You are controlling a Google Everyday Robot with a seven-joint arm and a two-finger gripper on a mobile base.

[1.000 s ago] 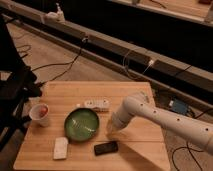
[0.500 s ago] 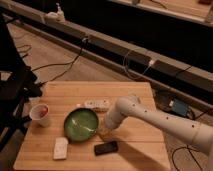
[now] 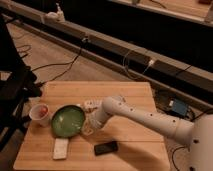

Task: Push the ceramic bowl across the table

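Note:
The green ceramic bowl (image 3: 68, 120) sits on the left half of the light wood table (image 3: 135, 95), upright. My white arm reaches in from the right, low over the tabletop. My gripper (image 3: 88, 125) is at the bowl's right rim, touching or almost touching it. Its tip is partly hidden by the arm's wrist.
A small white cup (image 3: 40, 113) with red contents stands left of the bowl. A white flat object (image 3: 61, 148) lies in front of the bowl, a black phone (image 3: 105, 147) to its right. A white item (image 3: 91, 104) lies behind the gripper. A black chair (image 3: 12, 90) stands at the left.
My arm has swept left across the table, and the bowl has slid left with it, closer to the white cup.

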